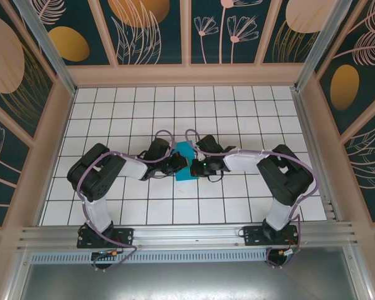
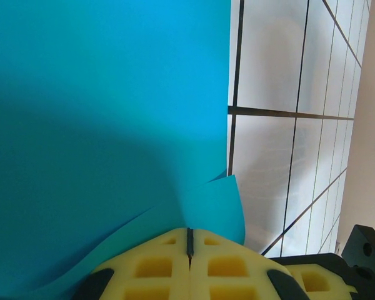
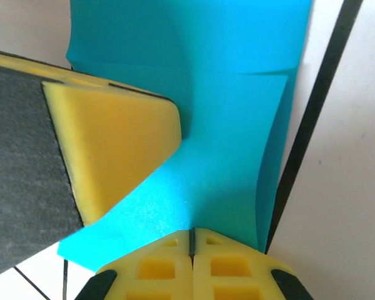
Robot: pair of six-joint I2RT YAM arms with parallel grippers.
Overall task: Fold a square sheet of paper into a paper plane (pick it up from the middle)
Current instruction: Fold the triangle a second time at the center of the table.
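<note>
Near the middle of the white gridded counter (image 1: 237,112), a teal paper sheet (image 1: 186,156) is seen from the overhead camera as a narrow upright strip. It is flanked by the two arms, which are bent inward toward it from either side. The left claw (image 1: 177,164) is placed against the strip's left edge and the right claw (image 1: 198,167) against its lower right edge, so that the paper is caught between them.

In the left wrist view, the left claw (image 2: 189,240) is shown with its yellow foam pads pressed together, with no gap between them. The paper's near edge is drawn down into the seam where they meet, so the sheet (image 2: 100,125) is clamped there. A small flap of a second layer is seen sticking out to the right of the pads, over the tiled counter (image 2: 269,156).

In the right wrist view, the right claw (image 3: 191,240) is likewise closed, and the paper (image 3: 237,125) is pinched at the seam of its pads. Overlapping layers and a horizontal crease are visible higher on the sheet. A yellow wedge-shaped pad of the left claw's fingers (image 3: 112,150) is laid against the paper from the left. The counter (image 3: 344,187) and one dark grid line are seen beside the sheet's right edge.
</note>
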